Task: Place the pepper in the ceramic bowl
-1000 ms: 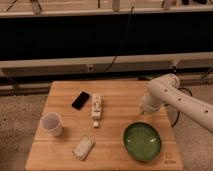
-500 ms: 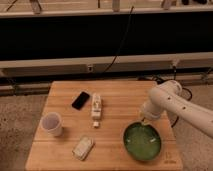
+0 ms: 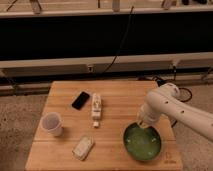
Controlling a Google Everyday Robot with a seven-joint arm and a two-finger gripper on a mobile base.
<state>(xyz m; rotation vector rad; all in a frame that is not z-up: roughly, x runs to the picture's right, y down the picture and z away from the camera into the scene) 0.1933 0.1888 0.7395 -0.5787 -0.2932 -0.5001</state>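
Note:
The green ceramic bowl [image 3: 143, 145] sits at the front right of the wooden table [image 3: 120, 90]. My white arm reaches in from the right, and its gripper [image 3: 142, 123] hangs at the bowl's far rim, pointing down into it. The pepper is hidden from view; I cannot tell whether it is in the gripper.
A black phone [image 3: 80, 100] lies at the table's back left, with a pale elongated object [image 3: 96, 107] beside it. A whitish cup [image 3: 52, 123] stands at the left edge and a light packet [image 3: 83, 147] lies near the front. Cables trail on the floor behind.
The arm has moved a little toward the front, bringing the gripper from above the table's right side to the bowl's far rim.

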